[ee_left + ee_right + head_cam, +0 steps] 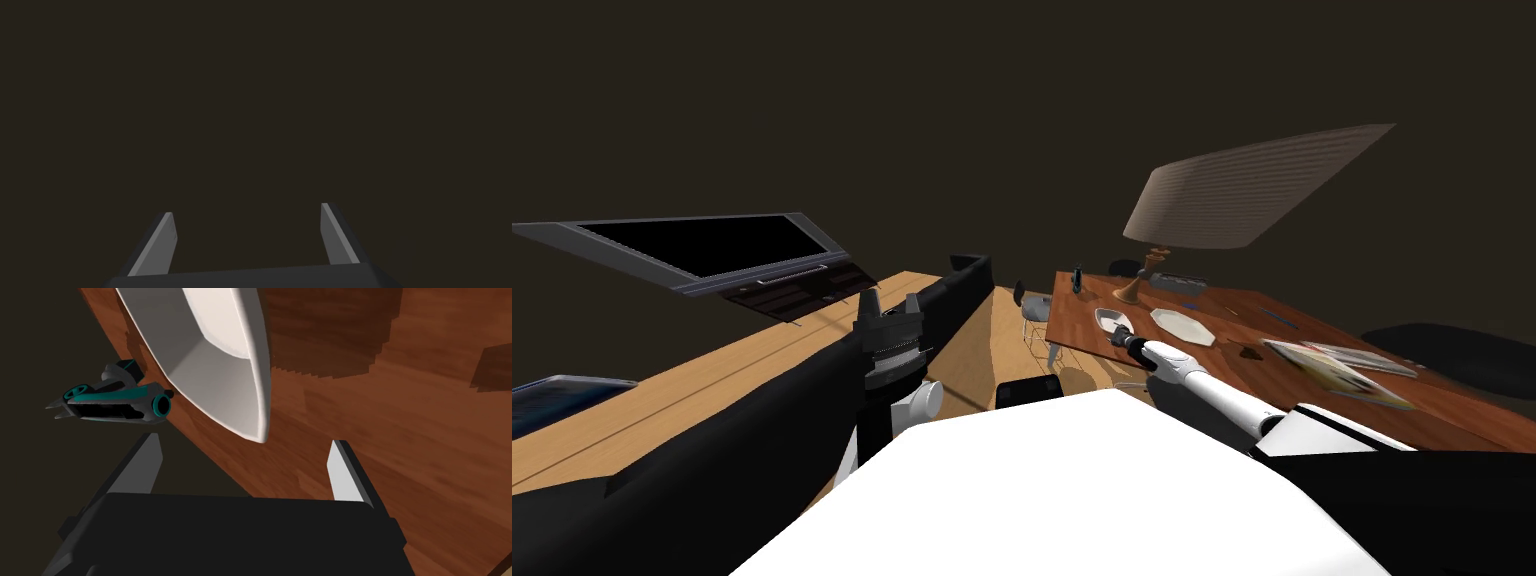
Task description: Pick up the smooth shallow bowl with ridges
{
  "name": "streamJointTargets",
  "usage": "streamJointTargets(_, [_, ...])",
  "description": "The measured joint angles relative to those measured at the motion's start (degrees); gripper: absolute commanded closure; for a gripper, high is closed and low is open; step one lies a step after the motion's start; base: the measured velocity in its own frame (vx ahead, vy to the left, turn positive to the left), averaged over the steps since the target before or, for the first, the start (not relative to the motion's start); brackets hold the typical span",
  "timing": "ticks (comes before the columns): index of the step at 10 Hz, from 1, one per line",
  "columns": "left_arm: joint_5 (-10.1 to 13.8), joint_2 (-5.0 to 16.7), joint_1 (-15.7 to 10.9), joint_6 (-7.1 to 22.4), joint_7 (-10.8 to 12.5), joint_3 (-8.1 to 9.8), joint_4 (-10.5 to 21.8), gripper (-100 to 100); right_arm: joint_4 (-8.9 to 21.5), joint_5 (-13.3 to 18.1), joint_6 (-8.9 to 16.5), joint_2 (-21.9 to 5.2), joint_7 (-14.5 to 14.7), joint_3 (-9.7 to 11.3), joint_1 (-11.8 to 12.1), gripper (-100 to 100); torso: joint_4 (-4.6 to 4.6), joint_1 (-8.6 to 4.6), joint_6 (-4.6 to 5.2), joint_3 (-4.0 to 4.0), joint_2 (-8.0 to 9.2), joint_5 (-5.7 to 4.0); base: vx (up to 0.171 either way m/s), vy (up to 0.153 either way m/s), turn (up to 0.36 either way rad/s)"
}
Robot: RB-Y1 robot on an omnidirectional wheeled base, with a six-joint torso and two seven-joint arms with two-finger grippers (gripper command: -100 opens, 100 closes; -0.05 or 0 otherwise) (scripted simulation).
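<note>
A white shallow bowl [1109, 320] with faceted walls sits near the front edge of a reddish-brown wooden table [1412, 400]. My right gripper [1118, 338] is at its near rim. In the right wrist view the bowl [215, 363] lies just beyond my right gripper [245, 453], whose fingers stand open and apart from it, the rim's near tip pointing between them. A second white faceted dish [1184, 326] lies to the right of the bowl. My left gripper [888, 300] is raised at the left, open [247, 210] and holding nothing.
A teal and dark object [120, 400] stands at the table's edge beside the bowl. A lamp [1247, 190] with a wide shade and magazines [1342, 365] are on the table. A chair [1034, 310] stands left of it. A screen [712, 250] sits at far left.
</note>
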Motion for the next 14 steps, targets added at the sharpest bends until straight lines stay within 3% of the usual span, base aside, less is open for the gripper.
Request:
streamJointTargets(1, [0.0,0.0,0.0,0.0,0.0,0.0,0.0,0,2.1,1.3,-0.2,0.3,0.9,-0.8,-0.1,-100,0.0,-0.05,0.0,0.0,0.01,-0.02,0.092,0.031,0.061])
streamJointTargets(2, [0.0,0.0,0.0,0.0,0.0,0.0,0.0,0,3.8,2.3,0.6,-0.2,1.5,0.5,-0.6,-100,-0.01,-0.05,-0.01,-0.02,-0.05,-0.02,0.098,0.038,0.054])
streamJointTargets(3, [0.0,0.0,0.0,0.0,0.0,0.0,0.0,0,6.4,3.8,0.5,0.0,2.7,0.0,-0.9,-100,-0.02,-0.03,0.0,-0.04,-0.07,-0.02,0.07,0.046,0.05])
streamJointTargets(4, [0.0,0.0,0.0,0.0,0.0,0.0,0.0,0,7.0,4.2,1.3,-1.2,2.7,1.7,-0.8,-100,0.0,0.0,0.0,0.0,0.01,-0.01,0.045,0.036,0.031])
streamJointTargets(5, [0.0,0.0,0.0,0.0,0.0,0.0,0.0,0,8.9,5.4,1.0,-0.9,3.6,0.8,-0.7,-100,0.02,-0.03,0.01,0.05,0.1,-0.02,0.037,0.029,0.022])
streamJointTargets(6, [0.0,0.0,0.0,0.0,0.0,0.0,0.0,0,9.2,5.7,1.0,-1.5,3.9,1.3,0.0,-100,0.03,-0.05,0.01,0.09,0.15,-0.02,0.016,0.011,0.0])
streamJointTargets(7, [0.0,0.0,0.0,0.0,0.0,0.0,0.0,0,9.1,5.7,1.1,-1.6,3.9,1.4,0.1,0,0.05,-0.1,0.01,0.12,0.22,-0.03,0.0,0.0,0.0])
streamJointTargets(8, [0.0,0.0,0.0,0.0,0.0,0.0,0.0,0,9.1,5.7,1.1,-1.6,3.9,1.4,0.1,-100,0.06,-0.14,0.01,0.15,0.27,-0.04,0.019,-0.057,0.042])
streamJointTargets(9, [0.0,0.0,0.0,0.0,0.0,0.01,0.0,0,9.0,5.5,2.1,-1.2,3.5,2.6,-0.2,-100,0.05,-0.33,-0.01,0.14,0.24,-0.08,0.041,-0.088,0.051])
streamJointTargets(11, [0.0,0.0,0.0,0.0,0.0,0.01,0.0,0,9.6,6.2,3.1,0.7,4.2,1.9,-0.3,-100,0.03,-0.47,0.0,0.07,0.12,-0.13,0.038,-0.059,0.019])
streamJointTargets(12, [0.0,0.0,0.0,0.0,0.0,0.01,0.0,0,9.6,6.2,3.1,0.8,4.4,1.8,-0.3,100,0.04,-0.33,0.01,0.1,0.19,-0.09,0.004,-0.007,0.0])
streamJointTargets(14, [0.0,0.0,0.0,0.0,0.0,0.0,0.0,0,9.7,6.2,3.0,0.8,4.4,1.8,-0.3,100,0.1,-0.14,-0.02,0.18,0.29,0.01,0.0,0.0,0.0])
